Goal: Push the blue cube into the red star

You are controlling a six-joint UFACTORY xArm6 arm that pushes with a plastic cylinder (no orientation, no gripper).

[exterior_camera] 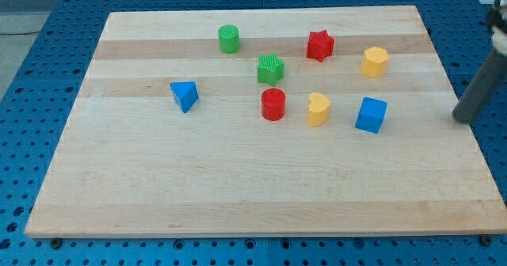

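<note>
Table: pale wooden table [238,195] lying on a blue perforated base [32,76], seen from the front and slightly above.
Blue cube: blue cube [371,115] at right of centre, standing free on the wood, touching nothing.
Red star: red star [320,45] in the upper middle, up and to the view's left of the blue cube, well apart from it.
Between them: yellow block [375,62] with a faceted top sits above the blue cube and to the view's right of the red star; a second yellow block [318,108] with a rounded top stands just beside the blue cube on its left.
Other blocks: red cylinder [273,104] left of the rounded yellow block; green star-like block [270,68] above the red cylinder; green cylinder [229,39] near the view's top; blue triangular block [184,96] alone toward the view's left.
Tool: a plain dark rod with nothing to spread or press together, so no such state can be told; it enters from the view's right edge, slanting down.
My tip: my tip [462,118] is moving near the table's right edge, to the view's right of the blue cube at about its height, clearly apart from it and from every block.
</note>
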